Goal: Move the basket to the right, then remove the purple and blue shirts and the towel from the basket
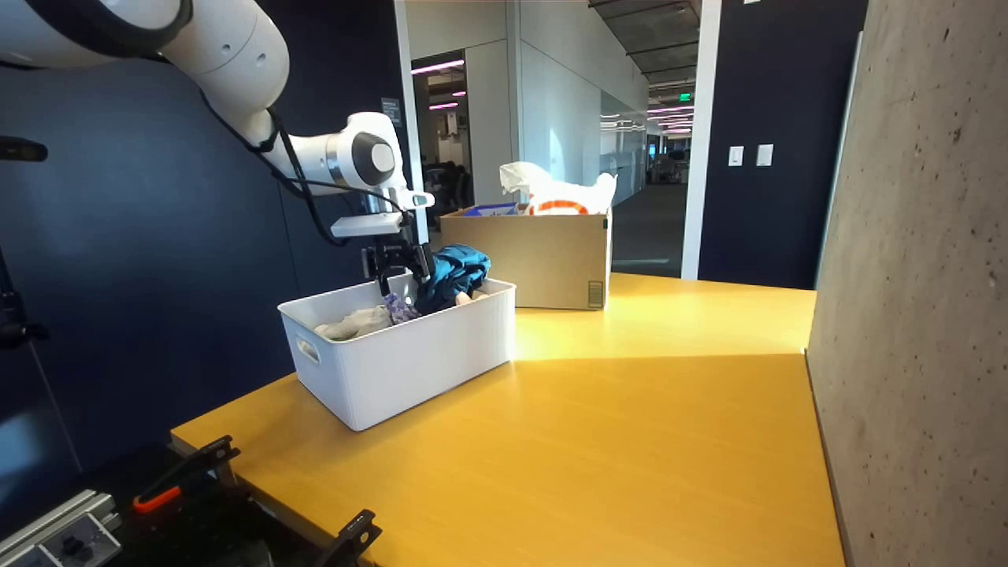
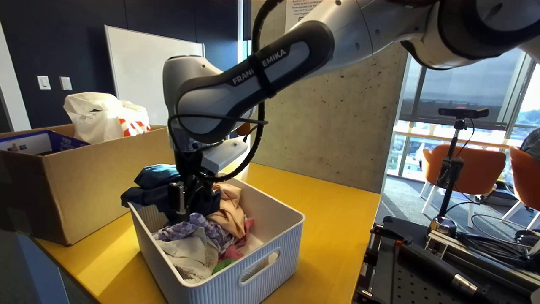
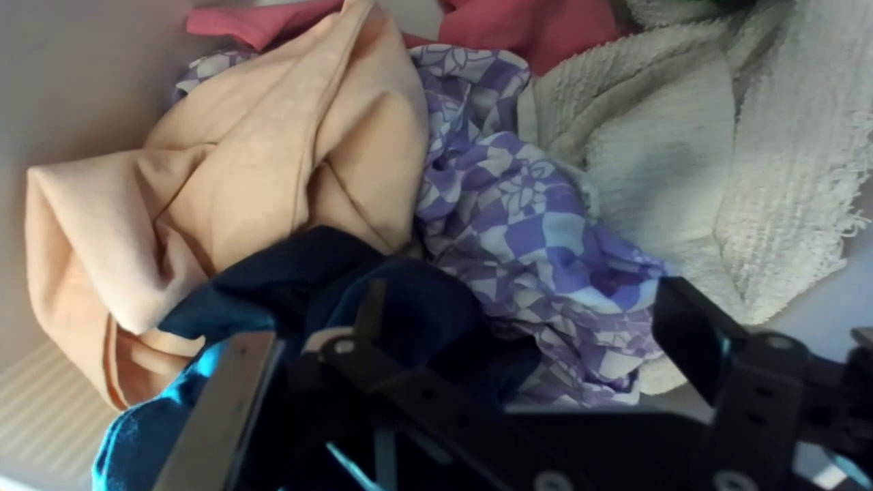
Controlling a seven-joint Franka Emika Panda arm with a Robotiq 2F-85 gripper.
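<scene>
The white basket (image 1: 425, 370) stands on the yellow table; it also shows in an exterior view (image 2: 291, 238). Inside, the purple checkered shirt (image 3: 518, 198) lies between the cream towel (image 3: 661, 164) and the dark blue shirt (image 3: 314, 266). The blue shirt (image 1: 457, 272) is heaped at one end and drapes over the rim in an exterior view (image 2: 147, 192). My gripper (image 3: 522, 307) points down into the basket with its fingers apart, over the purple and blue shirts. One finger is against or over the blue cloth, the other beside the purple shirt's edge. Contact is unclear.
A peach cloth (image 3: 273, 170) and a red cloth (image 3: 532, 31) also lie in the basket, with a bit of green (image 2: 223, 265). A cardboard box (image 1: 528, 256) holding a white bag (image 1: 563, 193) stands close behind the basket. A concrete wall (image 1: 906, 260) borders the yellow table (image 1: 630, 441).
</scene>
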